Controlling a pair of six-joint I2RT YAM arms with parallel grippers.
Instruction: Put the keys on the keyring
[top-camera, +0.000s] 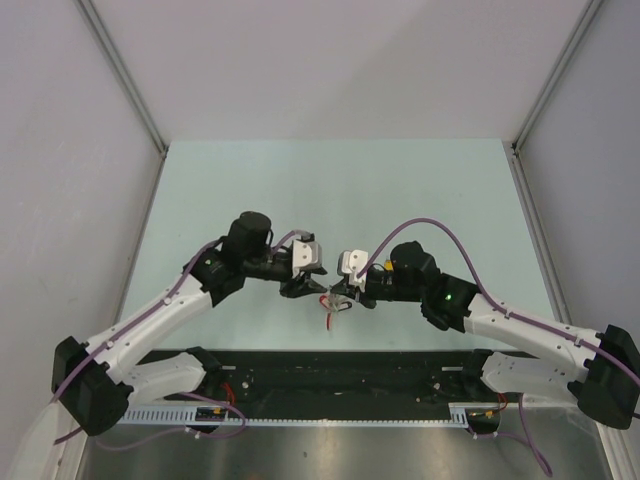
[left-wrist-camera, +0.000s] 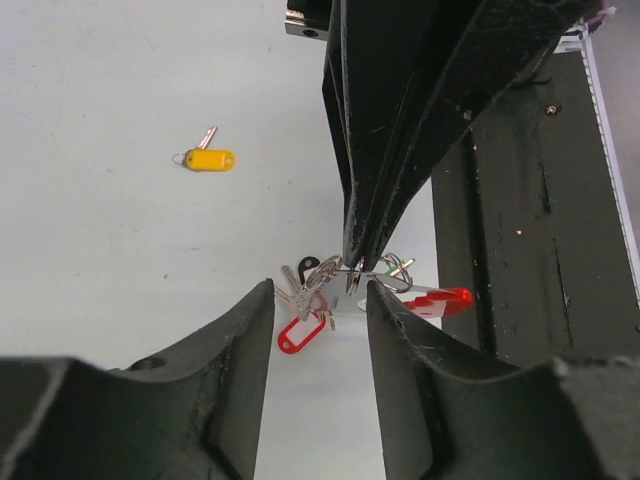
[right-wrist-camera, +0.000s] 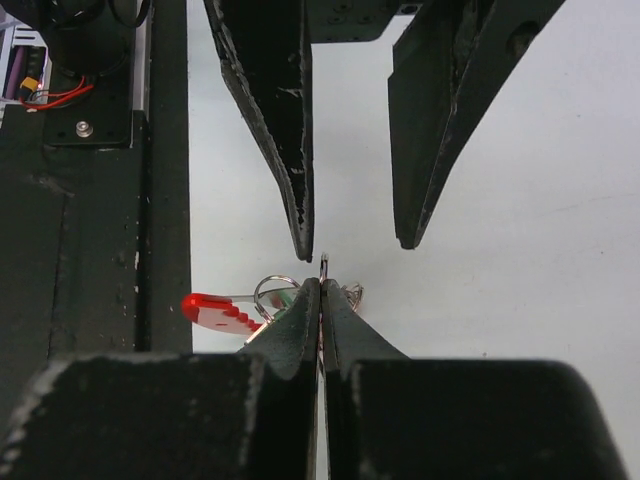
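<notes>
A pale green tabletop (top-camera: 330, 180) fills the middle of the overhead view. Plain grey-white walls (top-camera: 330, 60) close it in on its far, left and right sides, and bare metal struts (top-camera: 120, 75) rise from its two far corners. Along the tabletop's near edge lies a black mounting plate (top-camera: 340, 372), and just nearer than that plate a white slotted strip (top-camera: 165, 412) borders a brushed metal surface (top-camera: 330, 455).

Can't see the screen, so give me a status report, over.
Right gripper shut on keyring. Left gripper open, straddling it. Yellow key lies apart on table. Nothing blocking.
</notes>
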